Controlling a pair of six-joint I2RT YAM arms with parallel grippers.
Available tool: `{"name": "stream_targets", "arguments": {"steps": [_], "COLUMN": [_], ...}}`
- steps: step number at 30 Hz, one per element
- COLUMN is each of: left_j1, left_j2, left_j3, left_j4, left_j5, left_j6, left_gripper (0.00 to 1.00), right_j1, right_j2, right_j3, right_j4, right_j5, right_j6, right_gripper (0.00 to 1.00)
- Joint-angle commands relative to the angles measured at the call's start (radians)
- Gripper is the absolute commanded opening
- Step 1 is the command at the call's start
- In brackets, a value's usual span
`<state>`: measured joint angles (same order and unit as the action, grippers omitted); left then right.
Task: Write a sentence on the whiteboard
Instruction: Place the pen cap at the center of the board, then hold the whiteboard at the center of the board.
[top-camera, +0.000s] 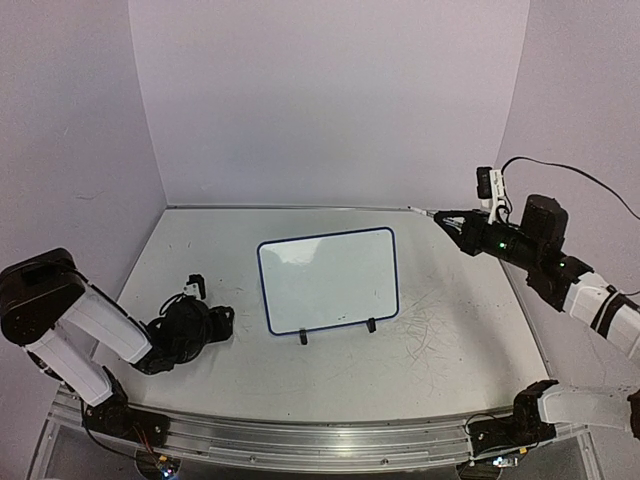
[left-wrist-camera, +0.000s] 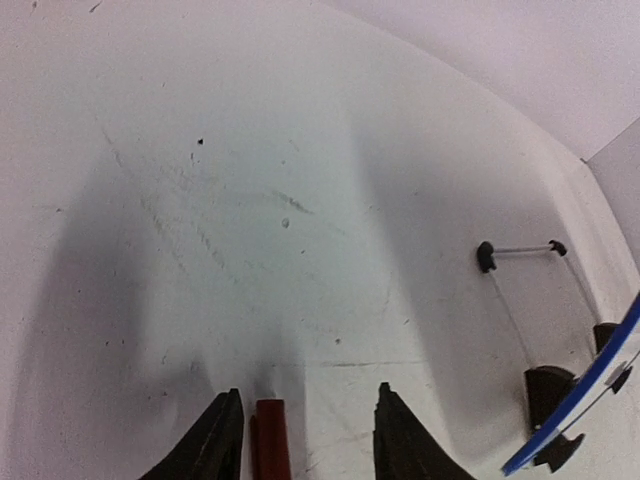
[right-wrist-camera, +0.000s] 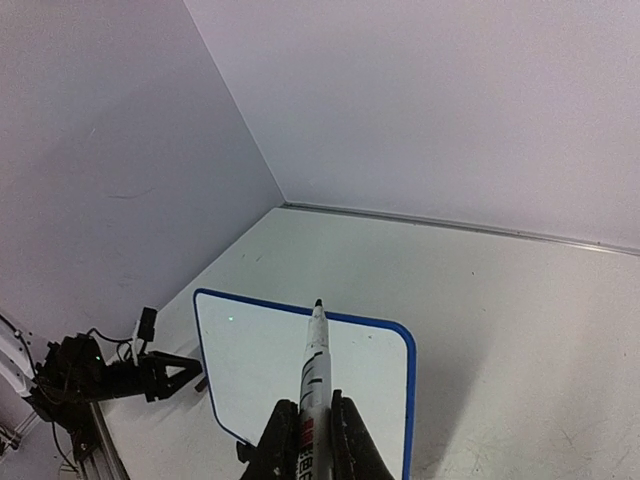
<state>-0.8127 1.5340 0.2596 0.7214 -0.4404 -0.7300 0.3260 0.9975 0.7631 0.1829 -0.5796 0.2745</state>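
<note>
Right gripper is clenching the marker; it should be lowering squarely and lightly onto the upper left of the blank whiteboard. Left gripper is resting parted, perhaps around a red cap.

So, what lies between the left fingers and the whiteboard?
Only bare table; the top view shows nothing between the left fingers and the whiteboard.

The whiteboard has a smooth, glossy white face with a faint sheen, a thin blue rim and black, plastic-looking feet. The table is matt white, scuffed with fine grey scratches on the right. The marker has a shiny white plastic barrel. The walls are smooth, matt lilac. A rail along the near edge looks like brushed metal.
</note>
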Motion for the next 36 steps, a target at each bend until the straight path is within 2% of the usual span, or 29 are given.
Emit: {"name": "stream_targets", "arguments": {"steps": [1,13,16,19,25,29,32,36], "left_j1": [0.000,0.016,0.020,0.037,0.124,0.171,0.240,0.364], "left_j2": [-0.156,-0.575,-0.643,-0.722,-0.716,-0.671,-0.668,-0.600], "left_j3": [0.036,0.137,0.202,0.241,0.313,0.312,0.265,0.224], "left_j4": [-0.104,-0.486,-0.609,-0.669,-0.671,-0.621,-0.537,-0.378], "left_j5": [-0.007,0.015,0.015,0.037,0.292,0.451,0.566,0.780], "left_j6": [0.013,0.029,0.059,0.080,0.121,0.151,0.141,0.107], "left_gripper": [0.51,0.80,0.83,0.87,0.91,0.99,0.99,0.97], "right_j1": [0.003,0.014,0.014,0.014,-0.022,-0.035,0.047,0.282], "right_j2": [-0.005,0.033,0.021,0.024,0.090,0.108,0.130,0.175], "right_j3": [0.047,0.122,0.124,0.131,0.165,0.181,0.218,0.259], "right_j4": [-0.037,-0.114,-0.098,-0.047,-0.001,0.012,-0.075,-0.109], "right_j5": [0.047,0.198,0.263,0.263,0.177,0.067,0.215,0.447], "right_j6": [-0.056,-0.130,-0.127,-0.088,0.045,-0.021,-0.124,-0.249], "right_gripper": [0.00,0.00,0.00,0.00,0.00,0.00,0.00,0.00]}}
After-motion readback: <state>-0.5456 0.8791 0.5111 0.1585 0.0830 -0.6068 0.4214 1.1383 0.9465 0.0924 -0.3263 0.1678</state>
